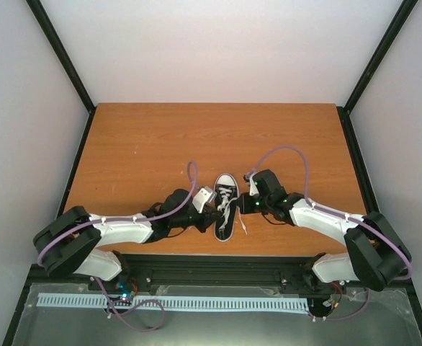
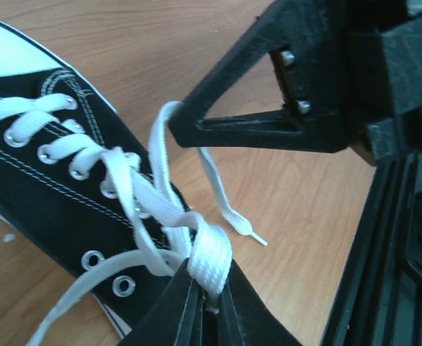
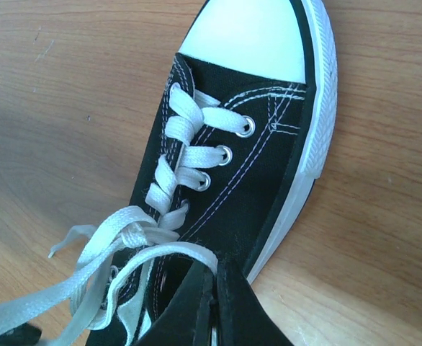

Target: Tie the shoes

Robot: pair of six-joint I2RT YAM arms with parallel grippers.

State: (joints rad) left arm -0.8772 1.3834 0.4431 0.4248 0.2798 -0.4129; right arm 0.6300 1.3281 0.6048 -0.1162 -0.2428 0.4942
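The small black sneaker [image 1: 225, 205] with a white toe cap lies near the table's front edge, toe pointing away. It also shows in the left wrist view [image 2: 45, 187] and the right wrist view [image 3: 240, 158]. Its white laces [image 2: 150, 194] cross in a first knot over the tongue. My left gripper [image 2: 209, 299] is shut on a folded loop of lace. My right gripper [image 3: 214, 277] is shut on the other lace strand [image 3: 160, 254] beside the shoe's opening. The right gripper's black fingers [image 2: 268, 108] show above the shoe in the left wrist view, with lace against their tip.
One loose lace end with its aglet [image 2: 243, 229] rests on the wooden table [image 1: 160, 144]. The black rail [image 2: 384, 245] runs along the table's front edge, on the near side of both grippers. Black frame posts [image 1: 60, 54] stand at the sides.
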